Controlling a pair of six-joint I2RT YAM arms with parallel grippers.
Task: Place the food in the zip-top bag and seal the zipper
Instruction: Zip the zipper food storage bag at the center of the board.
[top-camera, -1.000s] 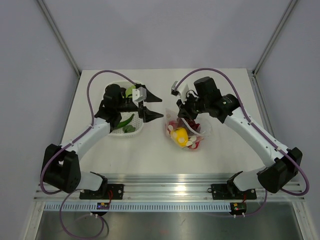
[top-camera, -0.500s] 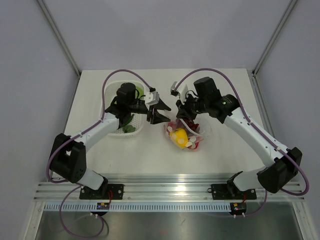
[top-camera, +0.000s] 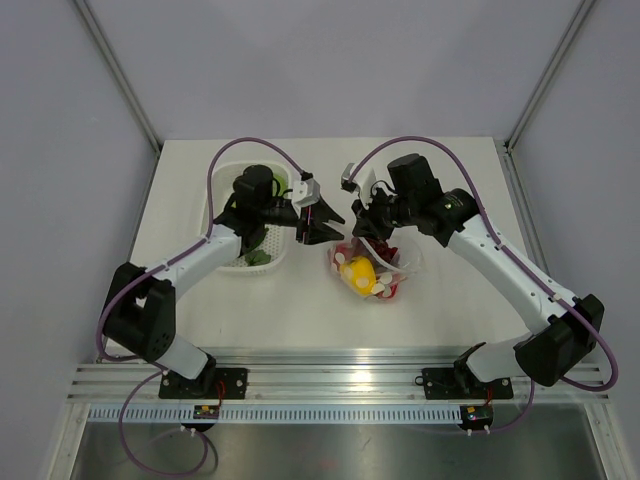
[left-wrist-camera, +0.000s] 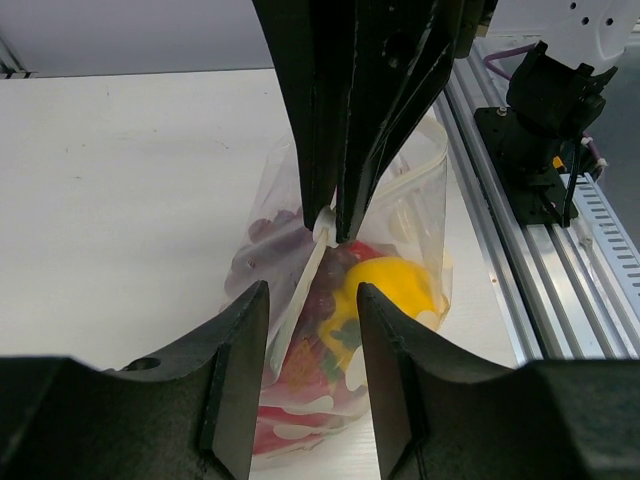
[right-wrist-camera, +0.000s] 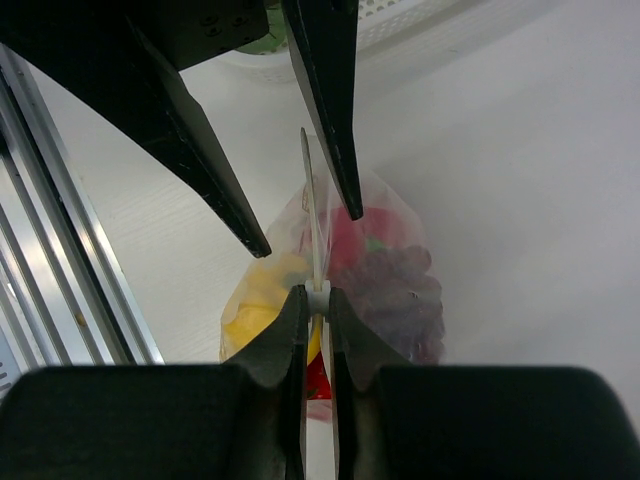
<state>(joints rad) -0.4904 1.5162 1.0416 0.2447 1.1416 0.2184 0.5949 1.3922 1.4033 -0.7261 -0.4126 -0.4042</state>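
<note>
**Clear plastic bag (top-camera: 405, 262) held up by its zipper (right-wrist-camera: 310, 200), a second gripper open beside it**

The bag sits on the white table (top-camera: 450, 180), a little right of centre and just right of a white slotted basket (right-wrist-camera: 420, 25). Inside it are a yellow piece (left-wrist-camera: 392, 290), dark purple grapes (right-wrist-camera: 395, 280) and a red piece (right-wrist-camera: 358, 228).

The right gripper (right-wrist-camera: 318, 295) reaches in from the far right. Its fingers are pressed together on the pale zipper strip and pinch it at one spot. This hold seems meant to keep the mouth edge lifted and taut, so the limp plastic does not slump over the food.

The left gripper (top-camera: 325, 222) comes in from the left, over the right edge of the basket. Its fingers are spread and hold nothing. In the left wrist view the zipper strip rises in the gap between them, with the right gripper's pinch just beyond. Its fingertips look close to the strip but apart from it. This position suggests it is lined up to grasp the strip beside the pinch. That could be to pull the mouth open or to press the seal, and the views do not settle which.

Green pieces (top-camera: 257, 255) lie in the basket, so the filling looks unfinished. The zipper appears partly open, with one lip looping away to the right in the left wrist view.
</note>
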